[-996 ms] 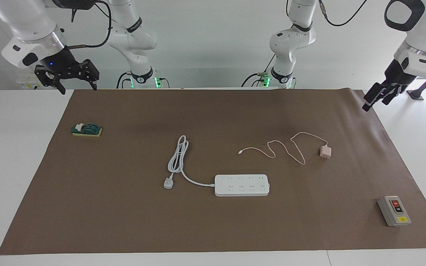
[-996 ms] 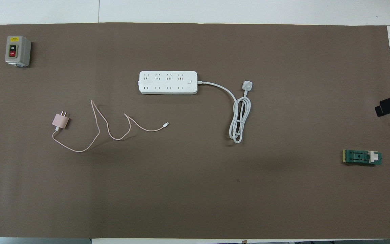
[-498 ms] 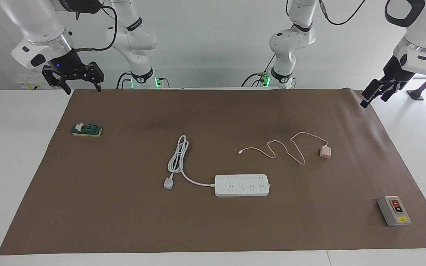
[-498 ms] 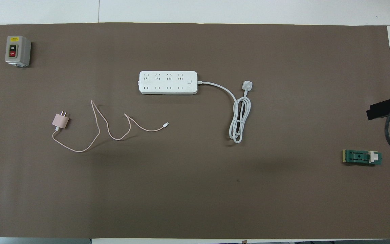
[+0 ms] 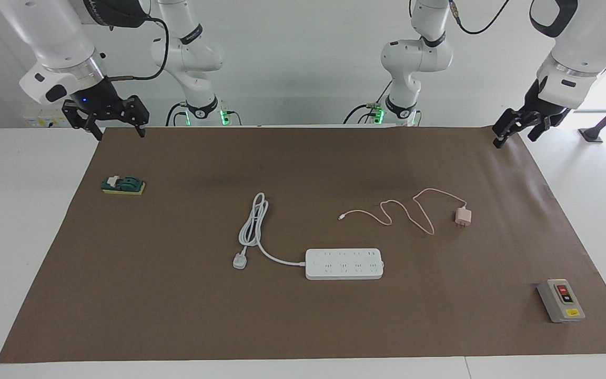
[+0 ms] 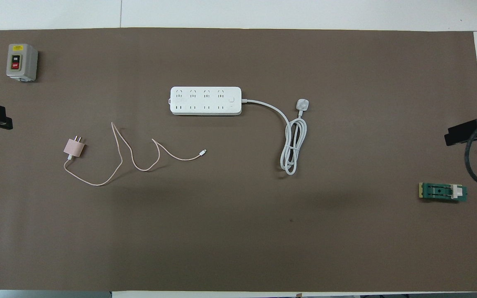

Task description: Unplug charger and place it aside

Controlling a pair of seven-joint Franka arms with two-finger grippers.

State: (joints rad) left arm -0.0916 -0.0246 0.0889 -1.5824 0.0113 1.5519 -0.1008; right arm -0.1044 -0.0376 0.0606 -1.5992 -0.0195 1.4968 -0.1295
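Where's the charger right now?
The charger lies unplugged on the brown mat, nearer the robots than the power strip, toward the left arm's end.

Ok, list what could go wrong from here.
1. The charger already lies unplugged beside the power strip, so an unplugging move could shove the strip.
2. Its cable lies in loose loops and may drag.
3. Both the left gripper and the right gripper hang over the mat's edges.
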